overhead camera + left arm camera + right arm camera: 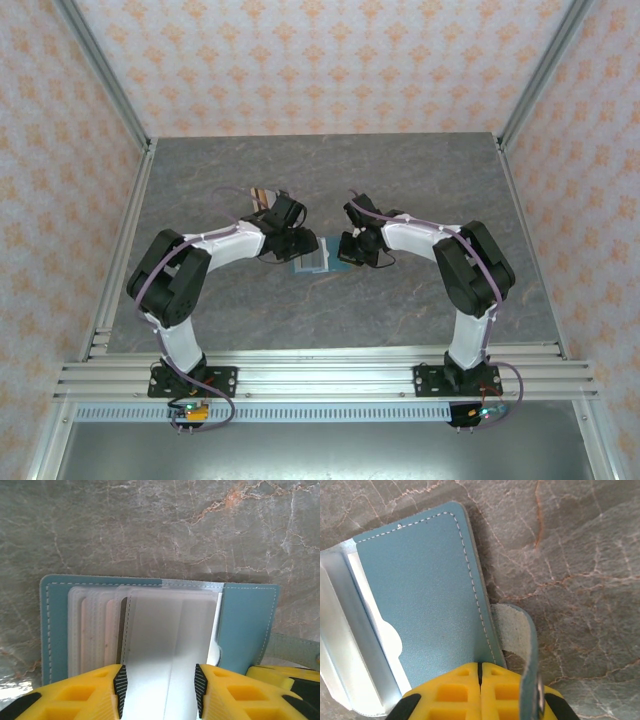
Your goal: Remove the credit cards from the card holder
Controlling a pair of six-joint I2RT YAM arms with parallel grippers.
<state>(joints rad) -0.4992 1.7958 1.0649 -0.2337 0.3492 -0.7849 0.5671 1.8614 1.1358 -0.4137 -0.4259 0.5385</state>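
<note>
Nearest me, the right gripper (480, 672) has its yellow fingers shut tight together. The tips are down on the near edge of the blue-grey panel of the card holder (312, 262). I can't tell whether it pins the panel flat or pinches its rim. The closure strap (517, 635) curls up just at its 3 o'clock.

The holder lies open mid-table, the right gripper at its 3 o'clock and the left gripper (160, 692) at its 10 o'clock. The left jaws stand partway apart, straddling a clear sleeve (170, 630), with nothing visibly clamped between them. At the sleeve's 9 o'clock, stepped pockets (75, 630) show pale edges, probably credit cards (107, 635) not yet drawn out.

Farther off, at the holder's 11 o'clock, brown and pale slips (262, 195) lie on the table (400, 180), too small to name.

The worry is that the left jaws close on the floppy sleeve instead of a card, so a pull would drag the whole holder. The right gripper sits so near the edge that it could slip off, letting the panel flip or slide. The strap could also snag a finger.
</note>
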